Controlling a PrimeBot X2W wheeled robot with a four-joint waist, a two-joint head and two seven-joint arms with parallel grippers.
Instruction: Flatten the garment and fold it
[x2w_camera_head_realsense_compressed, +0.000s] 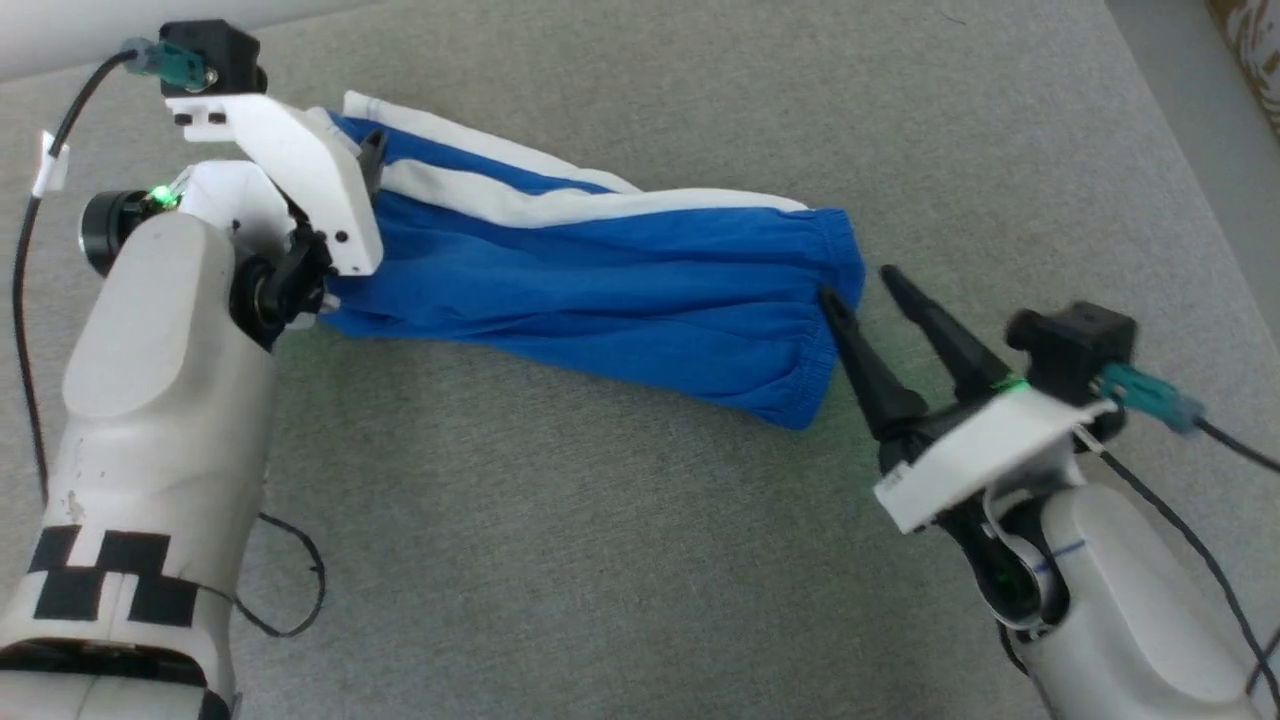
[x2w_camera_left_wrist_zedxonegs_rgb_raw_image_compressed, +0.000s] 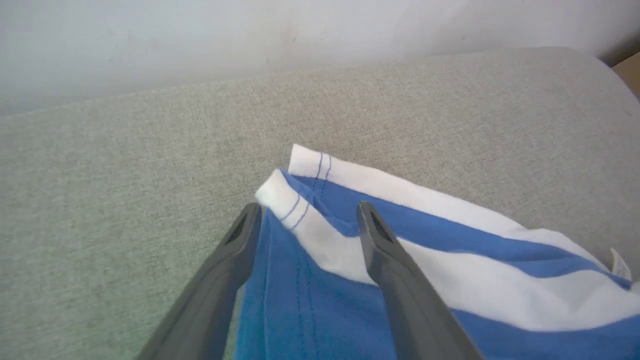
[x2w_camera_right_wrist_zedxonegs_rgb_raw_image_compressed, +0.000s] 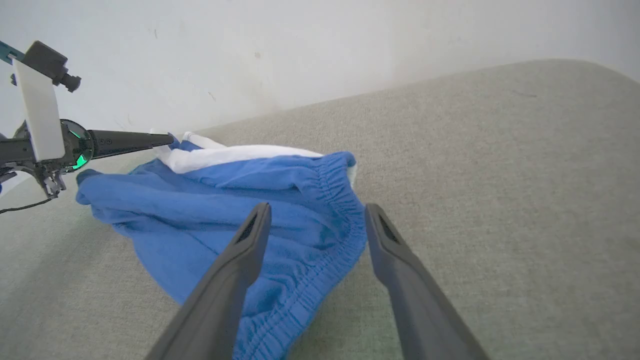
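**Left forearm (x2w_camera_head_realsense_compressed: 150, 400) closest to lens; both end effectors wide, nothing gripped**

Blue shorts (x2w_camera_head_realsense_compressed: 600, 290) lie bunched lengthwise on the grey fabric-covered worktop (x2w_camera_head_realsense_compressed: 600, 560). In head view they run from upper left to mid right, with long folds in the blue, not flat. White band (x2w_camera_head_realsense_compressed: 600, 205) runs along the far edge.

Left end effector (x2w_camera_left_wrist_zedxonegs_rgb_raw_image_compressed: 307, 215): fingers apart, straddling the white hem corner (x2w_camera_left_wrist_zedxonegs_rgb_raw_image_compressed: 285, 200) at the leg end. One finger sits at the hem's edge, the other over the white band. Can't tell if they touch the cloth.

Right end effector (x2w_camera_head_realsense_compressed: 858, 285): fingers apart at the gathered waistband (x2w_camera_head_realsense_compressed: 845, 250). One finger (x2w_camera_head_realsense_compressed: 865, 365) is over the elastic, the other over bare worktop just beside it.

Small white label (x2w_camera_left_wrist_zedxonegs_rgb_raw_image_compressed: 620, 262) pokes out at the shorts' edge in left wrist view. Pale wall (x2w_camera_right_wrist_zedxonegs_rgb_raw_image_compressed: 300, 50) behind the worktop.
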